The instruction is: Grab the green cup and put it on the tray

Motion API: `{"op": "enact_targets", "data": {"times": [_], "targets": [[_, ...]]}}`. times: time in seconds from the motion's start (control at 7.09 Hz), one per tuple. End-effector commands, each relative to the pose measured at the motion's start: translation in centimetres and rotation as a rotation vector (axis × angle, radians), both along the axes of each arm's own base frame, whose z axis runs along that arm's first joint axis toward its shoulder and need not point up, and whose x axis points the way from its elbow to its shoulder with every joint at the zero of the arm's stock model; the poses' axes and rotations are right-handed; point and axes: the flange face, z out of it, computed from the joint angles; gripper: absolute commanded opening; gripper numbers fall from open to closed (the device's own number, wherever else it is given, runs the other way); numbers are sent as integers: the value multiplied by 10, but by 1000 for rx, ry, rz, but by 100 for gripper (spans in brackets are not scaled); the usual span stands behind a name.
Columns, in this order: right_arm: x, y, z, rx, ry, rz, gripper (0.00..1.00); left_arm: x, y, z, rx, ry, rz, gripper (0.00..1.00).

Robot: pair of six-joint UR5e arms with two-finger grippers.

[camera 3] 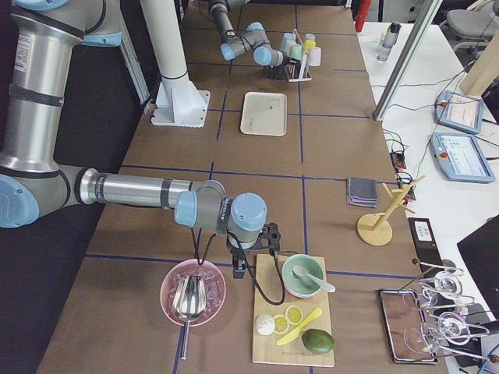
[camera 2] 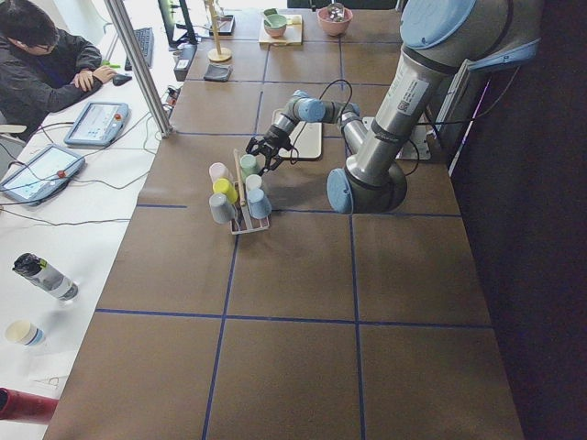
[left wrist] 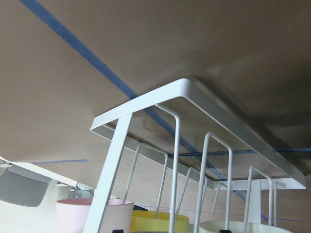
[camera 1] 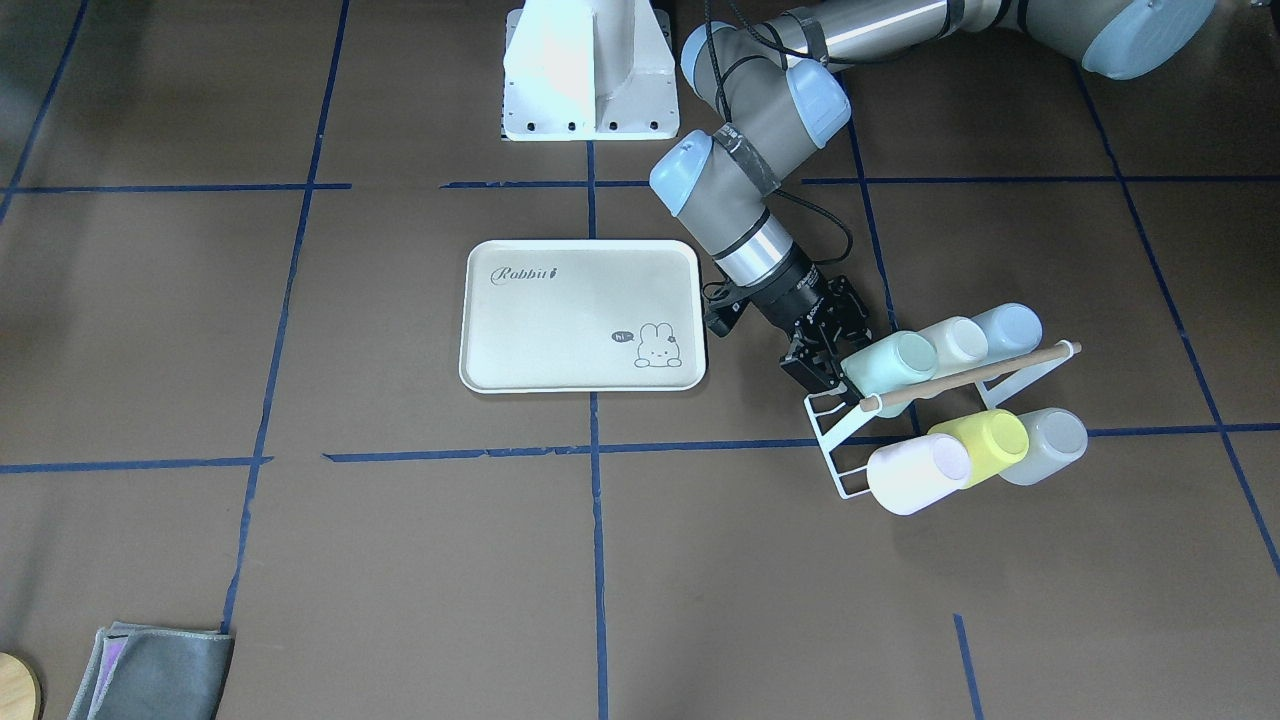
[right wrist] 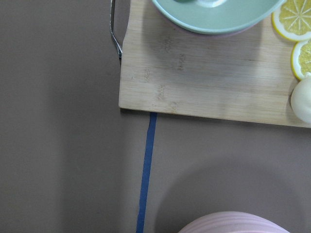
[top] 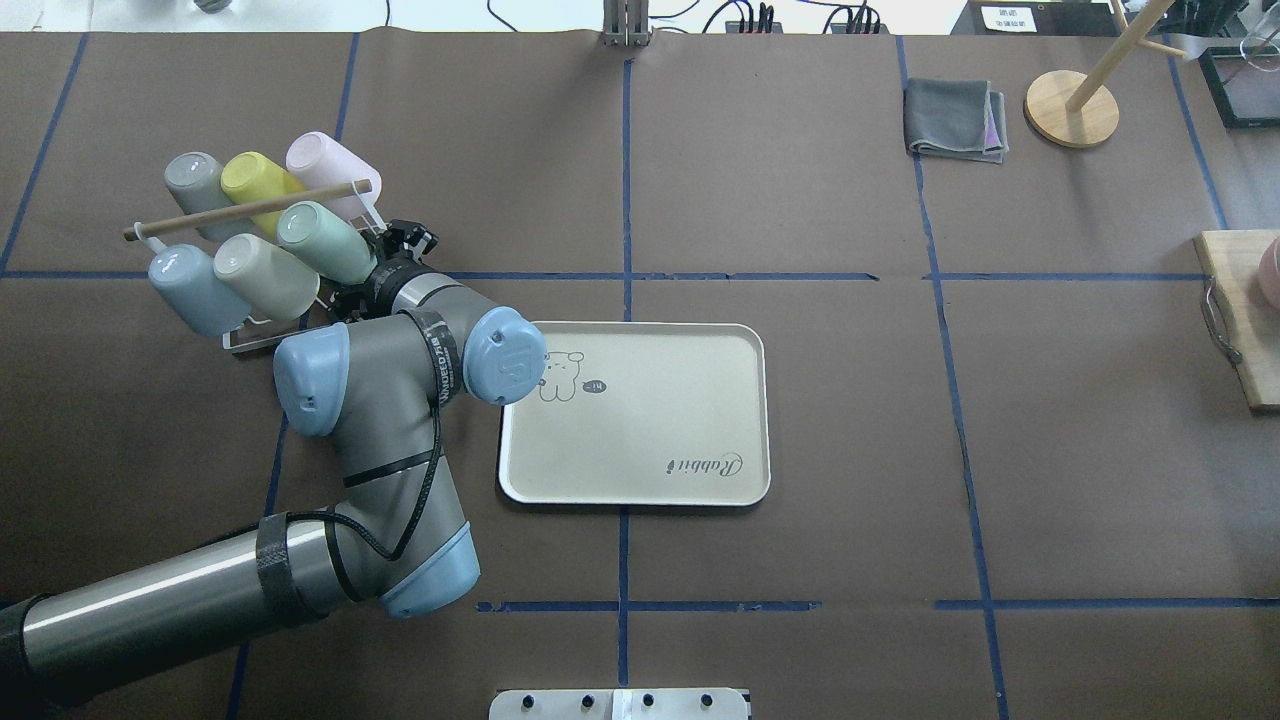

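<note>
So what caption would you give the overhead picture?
Left arm's open pincer at the mouth of the green cup on a six-cup rack, Rabbit tray nearby.

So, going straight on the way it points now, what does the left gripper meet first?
Probably the green cup on the white rack, just ahead of the left gripper; depth is unclear, perhaps rack wire first.

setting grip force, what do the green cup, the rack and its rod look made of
Green cup: likely plastic, matte; even mint colour with only a soft sheen.
Rack: probably white-coated metal; thin bent wire loops and a flat band, smooth finish.
Rod: looks like bare wood; tan, dull, round dowel.
</note>
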Motion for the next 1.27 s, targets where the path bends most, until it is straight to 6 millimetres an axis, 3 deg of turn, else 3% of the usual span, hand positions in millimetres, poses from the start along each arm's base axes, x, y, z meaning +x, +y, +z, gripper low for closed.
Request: {"op": "enact_targets", "data": {"times": [0.0,0.56,1.13], "targets": [[0,0,0,0,-1,0,100,-8,-1,-9,9,20,-5,59],[0,0,-1,1,-1,0,100,-36,10,-50,38,80,-10,59],[0,1,1,-1,-2,-2,100,-100,10,-110,113,205,-35,60]]}}
